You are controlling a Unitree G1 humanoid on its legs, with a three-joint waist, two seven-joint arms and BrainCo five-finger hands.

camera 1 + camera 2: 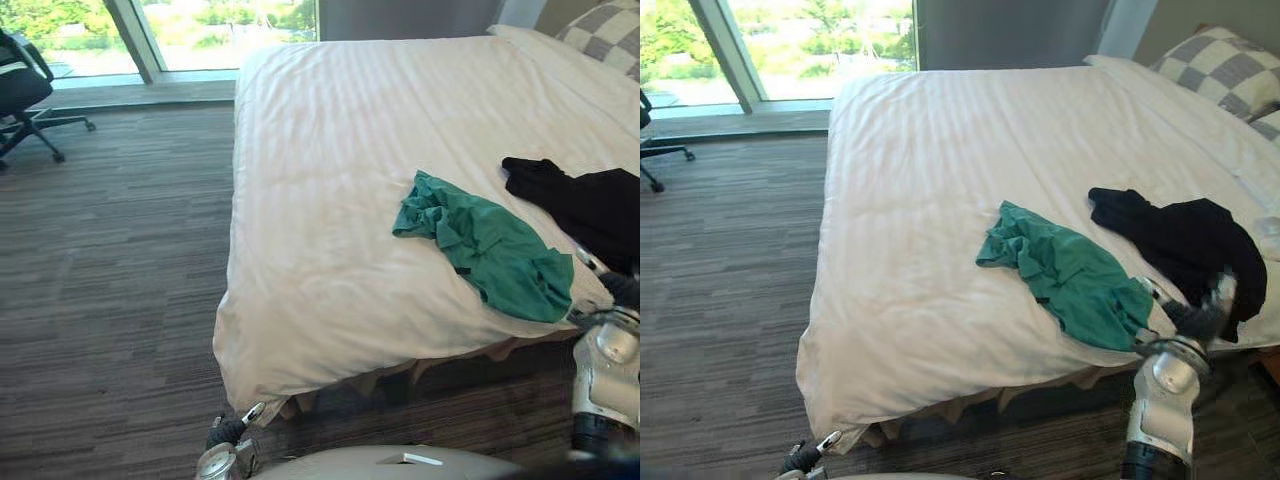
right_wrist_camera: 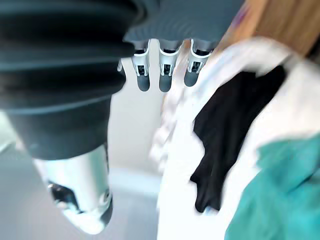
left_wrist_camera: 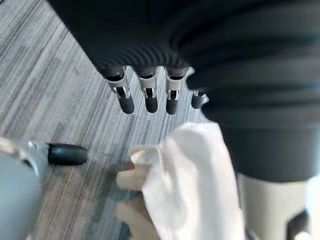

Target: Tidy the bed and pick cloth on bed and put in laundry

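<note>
Lying on white bed (image 1: 320, 150), green cloth (image 1: 490, 245) beside black cloth (image 1: 590, 205).

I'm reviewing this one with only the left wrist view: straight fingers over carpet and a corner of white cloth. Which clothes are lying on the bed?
Observer: A green garment and a black garment lie on the white duvet, on the robot's right side of the bed.
Operator: And where is the right hand?
Observer: The right hand is up at the bed's near edge, beside the green garment's near end. Its fingers are straight and it holds nothing.
</note>
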